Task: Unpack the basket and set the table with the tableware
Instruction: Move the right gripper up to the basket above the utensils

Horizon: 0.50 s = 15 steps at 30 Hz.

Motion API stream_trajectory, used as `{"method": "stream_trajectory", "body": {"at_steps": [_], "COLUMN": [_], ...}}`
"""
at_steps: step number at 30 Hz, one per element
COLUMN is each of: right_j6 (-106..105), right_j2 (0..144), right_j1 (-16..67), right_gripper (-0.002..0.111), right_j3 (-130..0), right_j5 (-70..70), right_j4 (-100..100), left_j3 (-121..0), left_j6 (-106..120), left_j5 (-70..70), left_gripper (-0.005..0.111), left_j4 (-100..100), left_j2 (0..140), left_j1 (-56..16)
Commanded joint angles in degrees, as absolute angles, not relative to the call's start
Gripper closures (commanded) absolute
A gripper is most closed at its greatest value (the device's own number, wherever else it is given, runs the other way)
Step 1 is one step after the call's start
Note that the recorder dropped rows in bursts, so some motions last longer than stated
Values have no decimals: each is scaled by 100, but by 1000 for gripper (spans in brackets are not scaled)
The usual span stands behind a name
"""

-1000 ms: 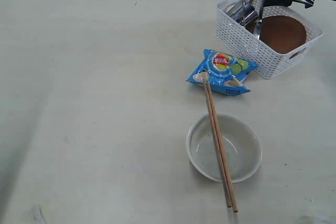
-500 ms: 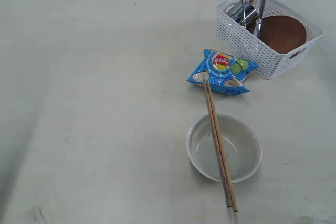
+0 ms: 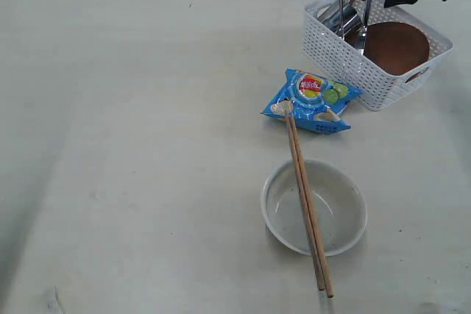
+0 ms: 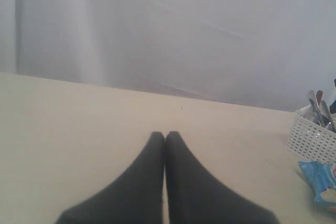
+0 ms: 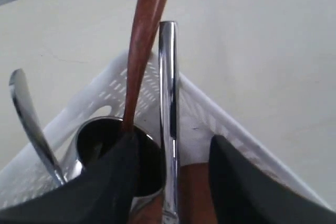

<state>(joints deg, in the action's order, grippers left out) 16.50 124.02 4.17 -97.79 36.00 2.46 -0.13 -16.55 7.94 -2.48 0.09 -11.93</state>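
Left of basket (image 3: 331,53) wall, wide table (image 3: 147,108)

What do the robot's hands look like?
The left hand has two smooth, matte black fingers that narrow to pointed tips. The right hand has the same dark fingers, with rounded edges. No markings show on them, but a black cable shows at the right hand.

Exterior: high, wide, looks down on table (image 3: 147,108). Left wrist: low over table, faces wall (image 4: 157,24). Right wrist: close above basket (image 5: 205,111), looking down. All three share basket.
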Motion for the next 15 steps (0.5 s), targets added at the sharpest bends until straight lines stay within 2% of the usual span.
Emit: {"method": "stream_trajectory", "body": {"at_steps": [1,15], "right_j6": [1733,1800], "right_j2": [12540,12813], "right_j1": [423,478], "right_gripper": [71,72], "right_j3": [-9793,-9793], "right_j5": [3664,3337], "right_j4": [145,206], "left_j3": [0,0], "left_j6": [-1621,-1621], "left_j5": [802,802], "left_gripper": [107,107], "left_j4": [-303,-303], "left_j2": [1,1], "left_j1": [-1209,-1209]}}
